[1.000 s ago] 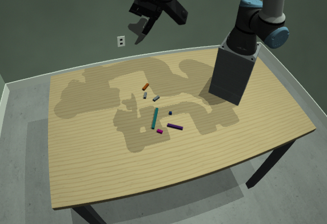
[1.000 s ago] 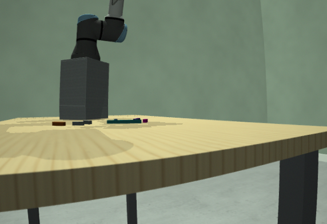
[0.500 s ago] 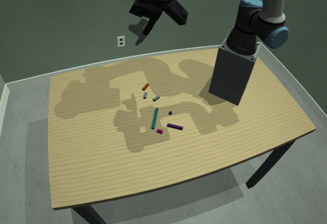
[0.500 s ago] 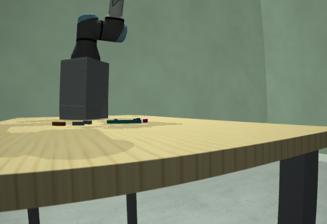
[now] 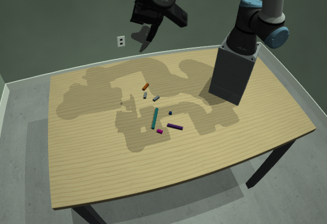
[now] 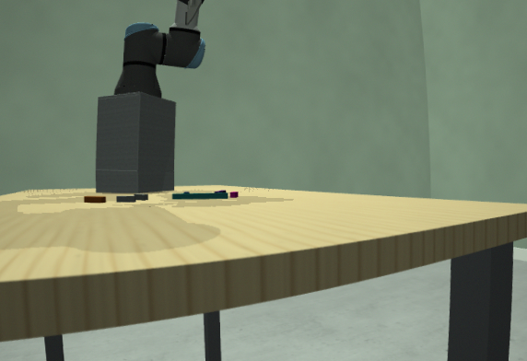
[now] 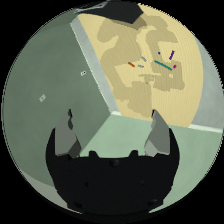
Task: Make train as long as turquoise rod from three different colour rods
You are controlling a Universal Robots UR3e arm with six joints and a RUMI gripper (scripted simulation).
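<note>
The turquoise rod point(image 5: 155, 118) point(image 6: 200, 196) point(image 7: 163, 65) lies flat mid-table. The magenta rod point(image 5: 159, 131) point(image 6: 234, 194) point(image 7: 174, 66) lies near its front end. The purple rod point(image 5: 175, 126) point(image 7: 172, 55) lies to the right in the top view, with the small blue rod point(image 5: 170, 112) point(image 7: 159, 53) behind it. Two grey rods, one point(image 5: 145, 95) point(image 6: 125, 199) and another point(image 5: 156, 98) point(image 6: 141, 197), lie behind the turquoise rod at different angles. The orange rod point(image 5: 146, 87) point(image 6: 95, 199) point(image 7: 131, 64) lies farthest back. No rods lie end to end. My gripper point(image 7: 111, 109) is open and empty, high above the table.
The arm's grey pedestal point(image 5: 232, 74) point(image 6: 138, 145) stands on the table point(image 5: 100, 172) point(image 6: 368, 223) at the back right in the top view. A wall with an outlet point(image 5: 121, 41) is behind the table. Arm shadows cross the tabletop.
</note>
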